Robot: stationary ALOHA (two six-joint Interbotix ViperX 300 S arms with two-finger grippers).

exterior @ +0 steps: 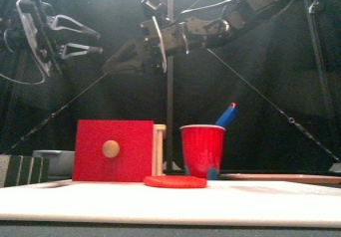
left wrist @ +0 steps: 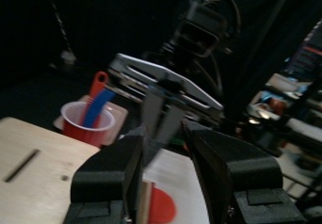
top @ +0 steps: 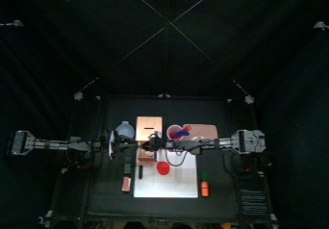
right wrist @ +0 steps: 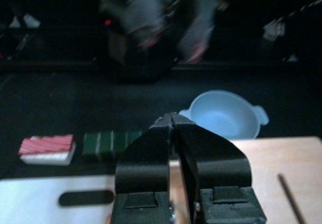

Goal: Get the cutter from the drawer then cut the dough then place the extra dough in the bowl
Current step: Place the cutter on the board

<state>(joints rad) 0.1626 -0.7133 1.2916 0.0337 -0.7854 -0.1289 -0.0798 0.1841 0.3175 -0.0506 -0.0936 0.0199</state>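
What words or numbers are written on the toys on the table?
None can be read. The red drawer front, the red cup, the red dough and the white cutting board all look plain: no letters, numbers or signs show on them.

Pale wooden box [exterior: 159, 151]; glossy red plastic cup [exterior: 202, 149]; matt red dough [exterior: 176, 181].

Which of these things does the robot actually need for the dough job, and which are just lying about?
Needed: wooden box, dough, bowl, white board.
Lying about: red cup, blue knife, sushi roll.
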